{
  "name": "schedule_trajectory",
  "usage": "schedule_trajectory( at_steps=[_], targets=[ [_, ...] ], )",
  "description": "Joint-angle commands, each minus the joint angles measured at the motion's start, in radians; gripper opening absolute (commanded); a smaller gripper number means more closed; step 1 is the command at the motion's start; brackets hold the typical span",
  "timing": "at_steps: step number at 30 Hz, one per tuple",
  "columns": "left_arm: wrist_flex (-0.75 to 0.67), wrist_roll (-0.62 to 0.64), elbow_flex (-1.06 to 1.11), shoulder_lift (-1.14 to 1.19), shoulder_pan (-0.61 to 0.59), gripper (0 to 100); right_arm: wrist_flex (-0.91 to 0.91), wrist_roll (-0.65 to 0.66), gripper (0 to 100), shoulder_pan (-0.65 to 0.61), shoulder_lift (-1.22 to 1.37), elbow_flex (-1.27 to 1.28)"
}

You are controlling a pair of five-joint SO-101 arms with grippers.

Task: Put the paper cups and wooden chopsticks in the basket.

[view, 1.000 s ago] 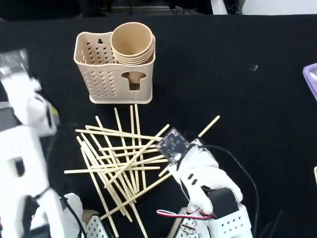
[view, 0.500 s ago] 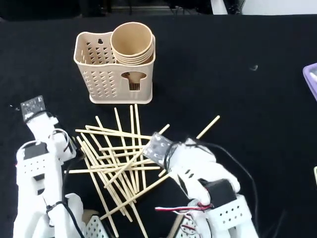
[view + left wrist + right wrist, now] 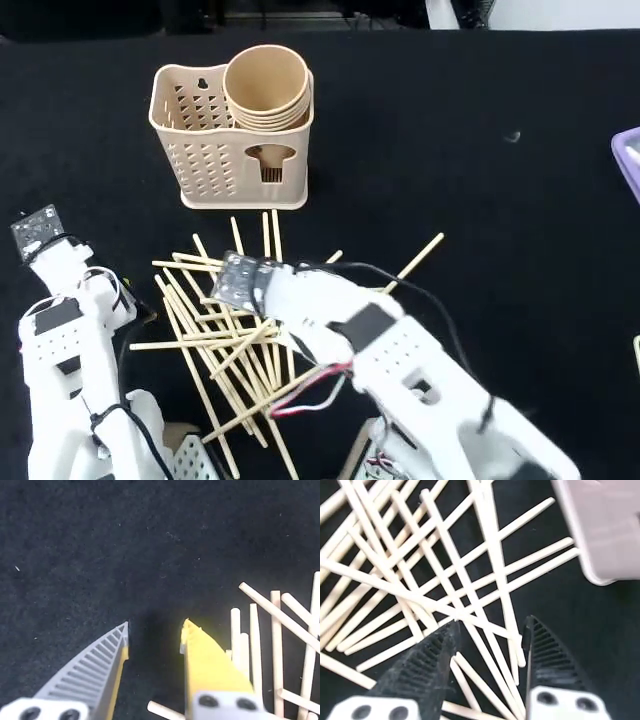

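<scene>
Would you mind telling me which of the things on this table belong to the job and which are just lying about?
Belonging to the job:
basket
paper cups, stacked in the basket
wooden chopsticks, scattered on the table
right gripper, open over the chopsticks

Just lying about:
purple object at the high view's right edge
small pale speck on the table

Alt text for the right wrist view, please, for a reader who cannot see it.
The open right gripper is poised over a crisscrossed pile of wooden chopsticks on the black table. A corner of the basket lies just beyond the pile.
</scene>
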Motion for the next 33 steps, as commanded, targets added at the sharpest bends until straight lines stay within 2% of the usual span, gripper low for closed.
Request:
schedule_trajectory(
  at_steps=[1, 5, 8, 11, 16, 23, 25, 30, 33],
  targets=[
    [-0.012, 0.011, -0.015, -0.005, -0.018, 18, -0.017, 0.037, 21.4, -0.028, 0.153, -0.114],
    [-0.012, 0.011, -0.015, -0.005, -0.022, 18, 0.009, 0.043, 21.5, -0.089, 0.236, -0.166],
    [-0.012, 0.011, -0.015, -0.005, -0.022, 18, -0.052, 0.057, 21.5, -0.089, 0.285, -0.182],
    [-0.012, 0.011, -0.015, -0.005, -0.022, 18, -0.114, 0.118, 21.5, -0.044, 0.363, -0.196],
    [-0.012, 0.011, -0.015, -0.005, -0.022, 18, -0.130, 0.140, 21.5, 0.060, 0.516, -0.286],
    [-0.012, 0.011, -0.015, -0.005, -0.022, 18, -0.127, 0.140, 21.4, 0.077, 0.596, -0.341],
    [-0.012, 0.011, -0.015, -0.005, -0.022, 18, -0.127, 0.140, 18.5, 0.077, 0.598, -0.341],
    [-0.012, 0.011, -0.015, -0.005, -0.022, 18, -0.129, 0.138, 0.6, 0.080, 0.605, -0.337],
    [-0.012, 0.011, -0.015, -0.005, -0.022, 18, -0.129, 0.137, 1.7, 0.092, 0.579, -0.315]
  ],
)
